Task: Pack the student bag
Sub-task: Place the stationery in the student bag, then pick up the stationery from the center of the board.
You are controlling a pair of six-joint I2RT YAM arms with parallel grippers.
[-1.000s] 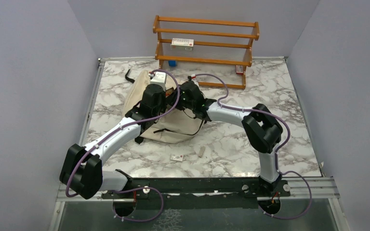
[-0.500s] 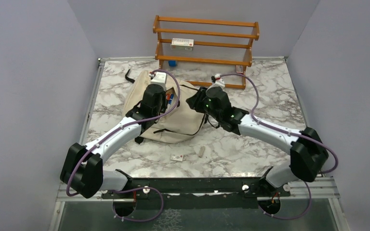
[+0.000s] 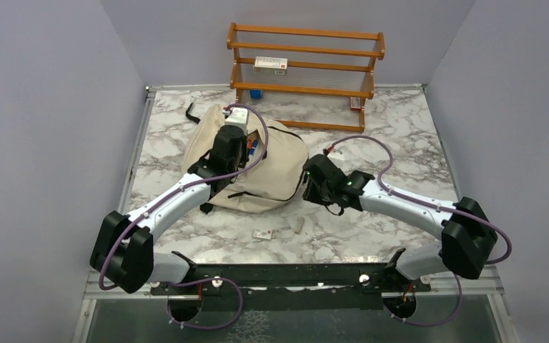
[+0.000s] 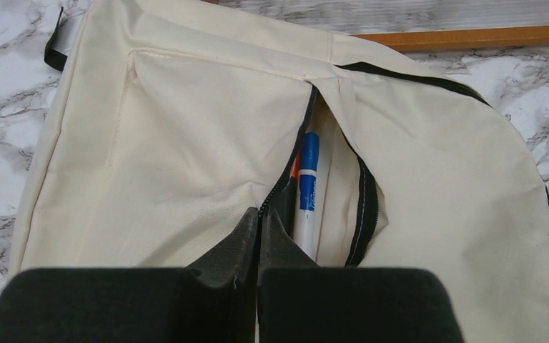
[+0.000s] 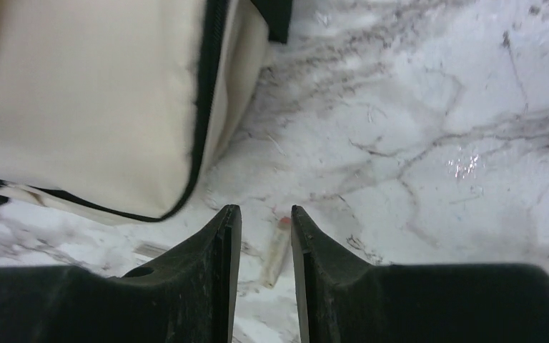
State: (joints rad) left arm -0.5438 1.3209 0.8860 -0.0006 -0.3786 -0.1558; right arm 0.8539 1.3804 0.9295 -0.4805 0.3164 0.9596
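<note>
On marble, cream student bag gapes unzipped; left fingers clenched at zipper, right fingers parted

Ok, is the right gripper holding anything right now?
No, the right gripper is open and empty; the small pale stick seen through its gap lies on the marble table.

The left arm reaches forward from its low elbow at the near left, and the left claw is tilted far forward with both fingers pressed tight together. The right arm bends at its elbow far to the right and stretches low toward the middle. The right claw is tilted down, its fingers parted by a narrow gap.
</note>
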